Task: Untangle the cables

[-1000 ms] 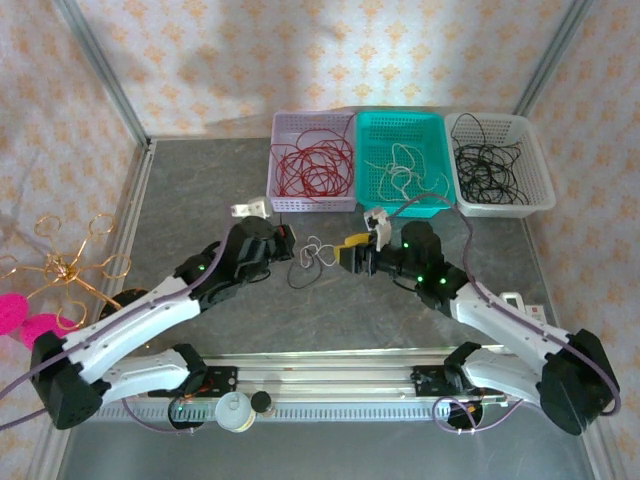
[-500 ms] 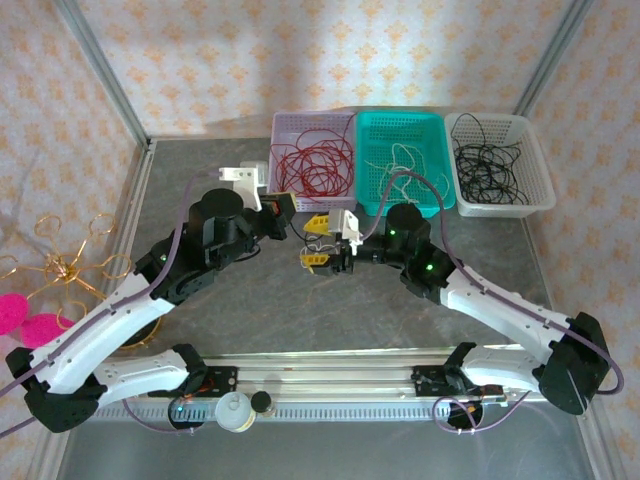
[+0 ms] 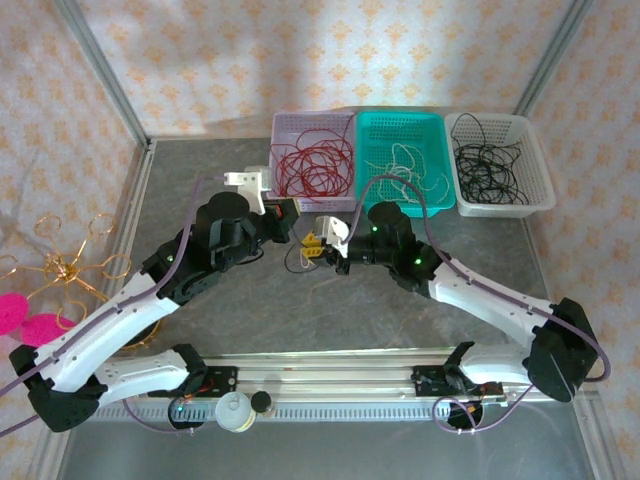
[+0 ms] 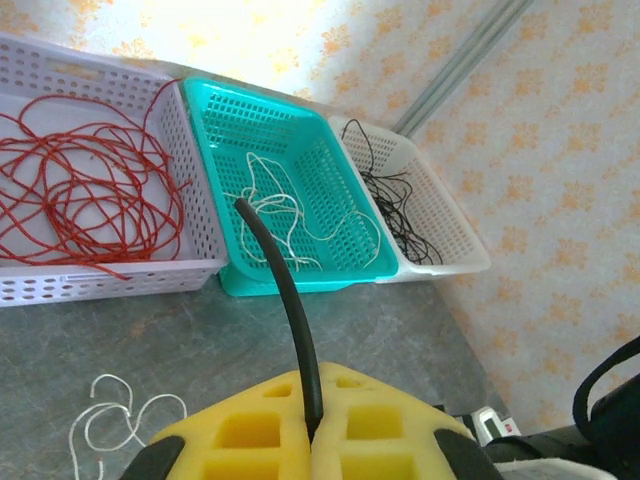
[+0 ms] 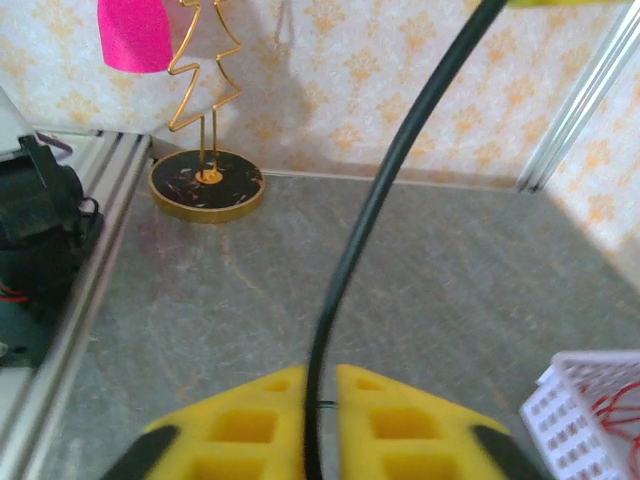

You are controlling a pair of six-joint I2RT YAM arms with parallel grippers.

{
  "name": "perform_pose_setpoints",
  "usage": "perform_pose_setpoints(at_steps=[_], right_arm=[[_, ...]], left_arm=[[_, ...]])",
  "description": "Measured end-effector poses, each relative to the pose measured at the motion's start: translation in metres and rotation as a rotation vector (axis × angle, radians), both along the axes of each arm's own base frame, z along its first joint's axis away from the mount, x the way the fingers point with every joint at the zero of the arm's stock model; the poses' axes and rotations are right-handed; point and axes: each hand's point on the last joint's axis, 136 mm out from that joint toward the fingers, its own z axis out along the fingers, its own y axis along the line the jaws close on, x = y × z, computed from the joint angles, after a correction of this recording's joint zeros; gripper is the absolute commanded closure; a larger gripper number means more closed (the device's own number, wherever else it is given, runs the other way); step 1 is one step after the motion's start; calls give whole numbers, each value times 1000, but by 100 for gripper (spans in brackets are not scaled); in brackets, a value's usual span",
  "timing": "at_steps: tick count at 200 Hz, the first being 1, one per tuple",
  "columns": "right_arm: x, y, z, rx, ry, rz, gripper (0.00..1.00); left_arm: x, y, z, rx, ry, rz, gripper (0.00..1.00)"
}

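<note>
A black cable (image 3: pixel 293 263) is stretched between my two grippers above the middle of the table. In the left wrist view the black cable (image 4: pixel 285 300) rises out of my left gripper (image 4: pixel 311 388), whose yellow pads are shut on it. My right gripper (image 5: pixel 320 378) is closing around the black cable (image 5: pixel 385 190), which arcs up and away from it. From above, the left gripper (image 3: pixel 284 218) and right gripper (image 3: pixel 316 246) sit close together. A loose white cable (image 4: pixel 105 425) lies curled on the table below the left gripper.
Three baskets line the back: a lilac basket (image 3: pixel 276 165) with red cables (image 3: pixel 315 165), a teal basket (image 3: pixel 437 165) with white cables (image 3: pixel 405 175), and a white basket (image 3: pixel 545 185) with black cables (image 3: pixel 490 165). A gold wire stand (image 3: pixel 70 262) stands at the left edge.
The left gripper lifted up and back toward the lilac basket with the black cable. The right gripper swung left toward it and went from open to nearly shut around the same cable.
</note>
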Motion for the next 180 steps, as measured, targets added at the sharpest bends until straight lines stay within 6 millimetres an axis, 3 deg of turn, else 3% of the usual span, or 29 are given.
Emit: perform_pose_setpoints(at_steps=[11, 17, 26, 32, 70, 90, 104, 137, 160, 180], right_arm=[[1, 0, -2, 2, 24, -13, 100], [3, -1, -3, 6, 45, -33, 100], [12, -3, -5, 17, 100, -101, 100], [21, -5, -5, 26, 131, -159, 100], [85, -34, 9, 109, 252, -581, 100], [120, -67, 31, 180, 230, -809, 100], [146, -101, 48, 232, 196, -966, 100], [194, -196, 96, 334, 68, -1348, 100], [218, -259, 131, 397, -33, -1593, 100], [232, -304, 135, 389, -107, -1753, 100]], left_arm=[[1, -1, -2, -14, 7, 5, 100], [2, -2, -3, -17, 10, 6, 89], [5, -4, -4, -28, 12, 12, 64], [6, -5, -3, -41, 14, 17, 55], [13, -16, -11, -121, 10, 14, 21], [15, -19, -7, -142, -6, 7, 18], [15, -18, 1, -158, -31, 5, 19], [13, -13, 11, -168, -67, -12, 23], [10, -13, -1, -168, -56, -28, 23], [8, -14, -23, -152, -23, -35, 23]])
